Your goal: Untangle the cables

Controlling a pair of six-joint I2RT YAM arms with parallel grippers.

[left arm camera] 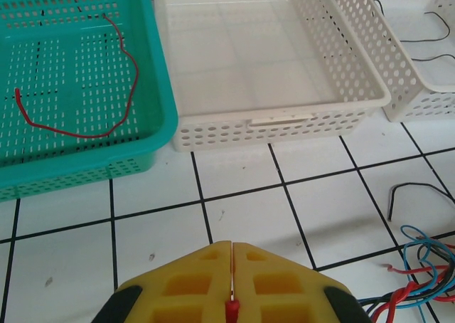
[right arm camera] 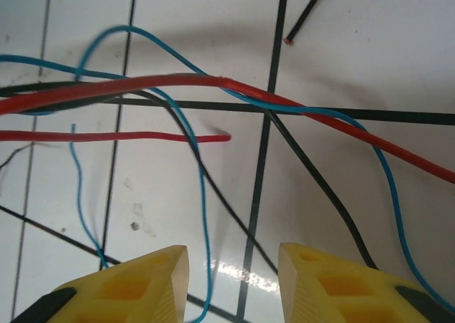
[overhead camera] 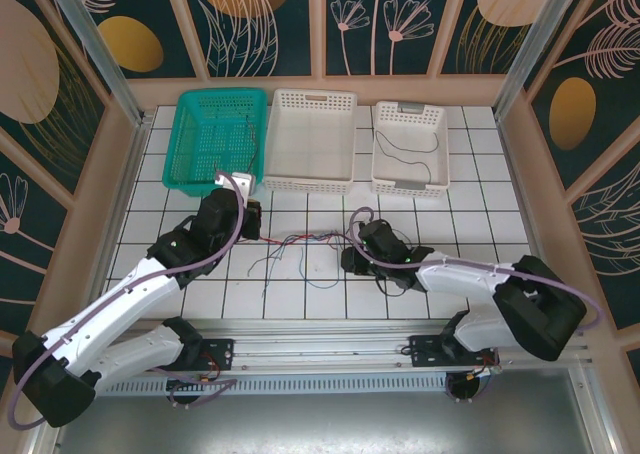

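Top external view: three baskets stand in a row at the far side of the tiled table (overhead camera: 480, 224), one green basket (overhead camera: 178, 139) and two white ones, the middle white basket (overhead camera: 312, 98) and the right white basket (overhead camera: 410, 186). One red wire (left arm camera: 136, 70) lies curled in the green one. In the right white one I count two black lines of wire (left arm camera: 426, 40), though I cannot tell whether they are one piece or two.

The tangle of cables (overhead camera: 305, 242) lies on the tiles between the two arms, near the middle of the table, in front of the baskets.

From the left wrist, the left gripper (left arm camera: 232, 266) has its yellow pads pressed together, with a red cable (left arm camera: 232, 310) pinched in the seam. From above, that cable runs from the gripper (overhead camera: 252, 219) across to the tangle.

The right gripper (right arm camera: 233, 280) hangs low over the tangle's right end (overhead camera: 350, 249), jaws partly apart. Under it I count two red strands, two blue, and at least one black. One blue strand (right arm camera: 205, 266) runs into the gap between the pads; I cannot tell that it touches either.
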